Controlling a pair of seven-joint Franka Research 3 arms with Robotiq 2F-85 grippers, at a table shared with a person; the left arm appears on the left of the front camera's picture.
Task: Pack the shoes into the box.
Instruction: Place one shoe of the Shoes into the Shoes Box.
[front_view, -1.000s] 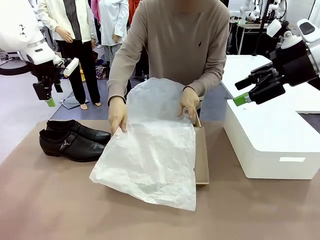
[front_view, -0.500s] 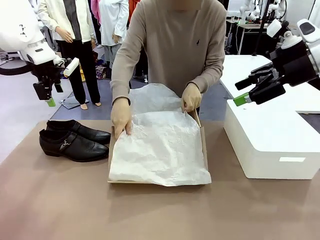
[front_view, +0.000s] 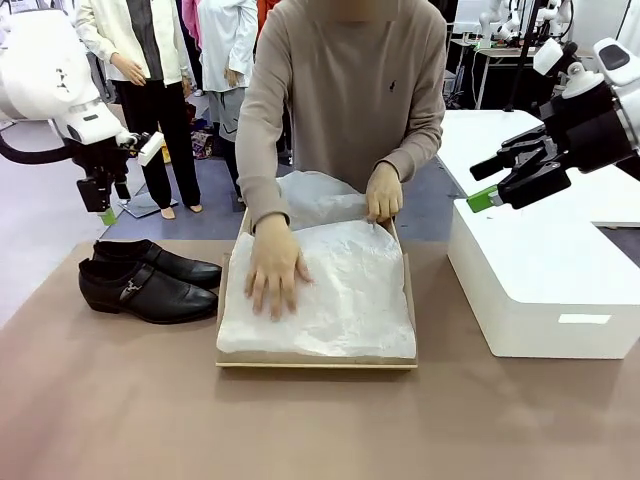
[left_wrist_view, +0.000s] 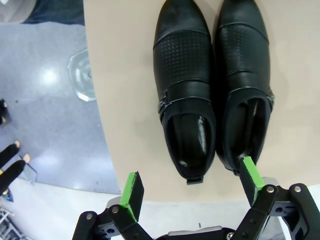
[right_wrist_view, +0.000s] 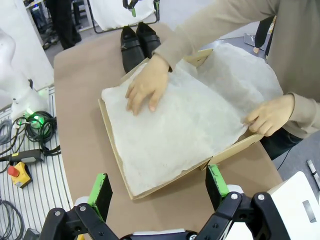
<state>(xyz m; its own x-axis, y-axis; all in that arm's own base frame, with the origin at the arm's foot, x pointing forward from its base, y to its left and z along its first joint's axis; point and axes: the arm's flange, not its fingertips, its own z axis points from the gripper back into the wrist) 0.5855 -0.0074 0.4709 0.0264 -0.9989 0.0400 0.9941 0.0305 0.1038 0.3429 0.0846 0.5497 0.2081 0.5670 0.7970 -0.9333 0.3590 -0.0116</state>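
Two glossy black shoes (front_view: 148, 278) lie side by side at the table's left, toes toward the tan box (front_view: 316, 361). White tissue paper (front_view: 335, 290) covers the box's inside; the person presses it flat with one hand (front_view: 274, 270) and holds its far edge with the other hand (front_view: 382, 193). My left gripper (front_view: 106, 215) hangs open high above the shoes (left_wrist_view: 210, 90), which lie below its green pads (left_wrist_view: 131, 190). My right gripper (front_view: 481, 198) is open, raised at the right over the white block; its wrist view looks down on the box (right_wrist_view: 117, 152) and paper (right_wrist_view: 175, 127).
A large white block (front_view: 545, 275) stands on the table's right side beside the box. The person stands at the far edge behind the box. Bare brown table (front_view: 300, 430) stretches along the near side. Cables and a red button box (right_wrist_view: 20, 172) lie on the slatted metal bench.
The person has pulled the tissue paper back into the box and flattened it with a palm. My left gripper has shifted slightly lower and to the right over the shoes.
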